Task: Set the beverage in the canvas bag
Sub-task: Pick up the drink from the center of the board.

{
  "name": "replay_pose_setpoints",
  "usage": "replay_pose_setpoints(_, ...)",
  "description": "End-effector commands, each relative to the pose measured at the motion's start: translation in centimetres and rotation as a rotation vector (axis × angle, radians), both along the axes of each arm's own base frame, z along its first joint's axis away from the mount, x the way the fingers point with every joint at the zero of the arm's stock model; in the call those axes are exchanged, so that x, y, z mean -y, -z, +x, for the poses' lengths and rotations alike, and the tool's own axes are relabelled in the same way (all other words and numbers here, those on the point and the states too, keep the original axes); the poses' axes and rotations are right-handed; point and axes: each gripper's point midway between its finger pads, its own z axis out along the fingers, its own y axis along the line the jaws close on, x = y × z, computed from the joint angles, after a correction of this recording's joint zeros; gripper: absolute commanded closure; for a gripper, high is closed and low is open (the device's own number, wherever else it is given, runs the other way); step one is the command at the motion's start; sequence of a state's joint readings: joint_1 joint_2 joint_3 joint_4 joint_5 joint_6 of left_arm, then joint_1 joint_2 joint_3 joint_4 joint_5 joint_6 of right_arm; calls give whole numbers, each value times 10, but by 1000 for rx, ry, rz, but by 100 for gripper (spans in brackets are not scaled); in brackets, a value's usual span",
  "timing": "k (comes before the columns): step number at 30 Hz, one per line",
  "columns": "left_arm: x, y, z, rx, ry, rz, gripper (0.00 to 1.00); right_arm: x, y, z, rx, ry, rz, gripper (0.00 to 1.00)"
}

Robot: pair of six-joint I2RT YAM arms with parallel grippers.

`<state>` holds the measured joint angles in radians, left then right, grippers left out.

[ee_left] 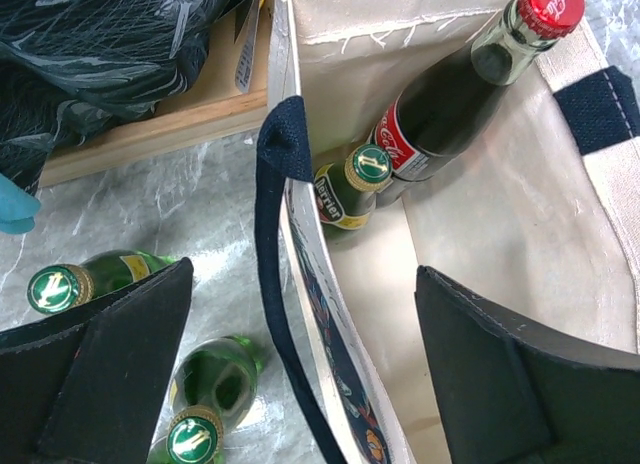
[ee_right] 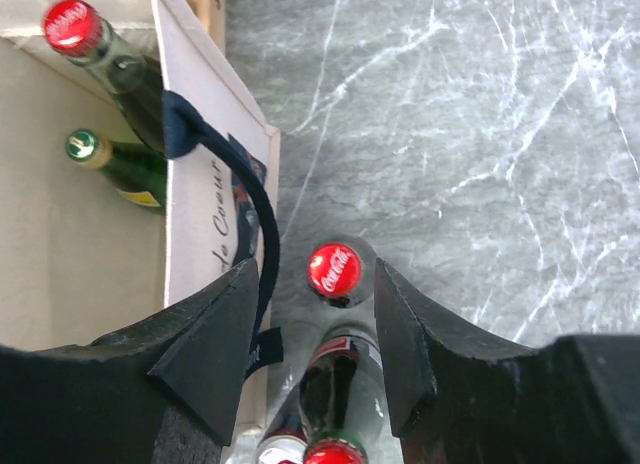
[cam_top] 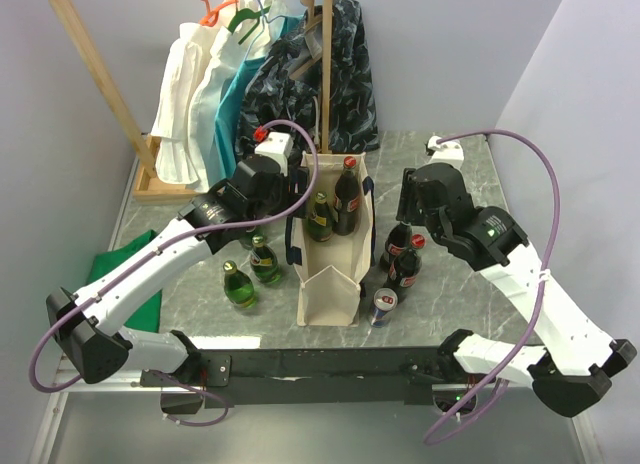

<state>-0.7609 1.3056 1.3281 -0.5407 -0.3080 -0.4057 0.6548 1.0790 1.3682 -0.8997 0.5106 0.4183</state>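
Observation:
The cream canvas bag (cam_top: 330,284) with navy handles stands open mid-table. Inside it a red-capped cola bottle (ee_left: 450,94) leans beside a green bottle (ee_left: 350,184). My left gripper (ee_left: 304,274) is open wide and straddles the bag's left wall (ee_left: 330,314), one finger outside and one over the inside, holding nothing. To the right of the bag, my right gripper (ee_right: 315,269) is open over a standing cola bottle (ee_right: 334,269), its cap between the fingertips with a gap on each side. In the top view the right gripper (cam_top: 405,219) hangs over two cola bottles (cam_top: 402,246).
Green bottles (cam_top: 238,284) stand left of the bag, two of them under my left gripper (ee_left: 70,284). A can (cam_top: 383,306) sits by the bag's front right corner. A wooden rack with hanging clothes (cam_top: 250,74) fills the back. A green cloth (cam_top: 125,274) lies at the left.

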Motion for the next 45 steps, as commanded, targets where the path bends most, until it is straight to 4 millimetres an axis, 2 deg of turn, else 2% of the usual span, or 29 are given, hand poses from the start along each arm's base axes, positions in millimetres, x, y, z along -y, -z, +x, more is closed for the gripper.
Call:
replay_pose_setpoints(1, 1, -16, -2, 44, -1, -51, 1, 12, 1, -5, 4, 32, -9, 43)
replay_pose_setpoints(7, -4, -10, -1, 39, -29, -44, 0, 17, -5, -18, -14, -5, -20, 42)
replay_pose_setpoints(8, -4, -10, -1, 38, -29, -45, 1, 19, -13, -21, -8, -9, -14, 41)
replay_pose_setpoints(14, -4, -5, -1, 34, -33, -45, 4, 37, -18, -59, -69, -52, -27, 40)
replay_pose_setpoints(18, -3, -3, 0, 32, -30, -33, 4, 44, -15, -81, -113, -78, -10, 39)
replay_pose_setpoints(22, -2, -2, 3, 32, -27, -22, 4, 41, -10, -101, -135, -134, 48, 37)
replay_pose_setpoints(26, -3, -1, 3, 34, -29, -15, 4, 33, 5, -118, -170, -197, 103, 36)
replay_pose_setpoints(29, -3, 1, 3, 31, -28, -14, 4, 31, 9, -121, -157, -209, 135, 35)
replay_pose_setpoints(33, -4, 1, 3, 30, -32, -15, 4, 23, 3, -113, -116, -210, 174, 35)
replay_pose_setpoints(40, -8, 4, -1, 28, -45, -20, 4, 12, 22, -112, -159, -240, 185, 35)
replay_pose_setpoints(45, -10, 4, -1, 24, -53, -18, 4, 8, 15, -100, -124, -227, 187, 35)
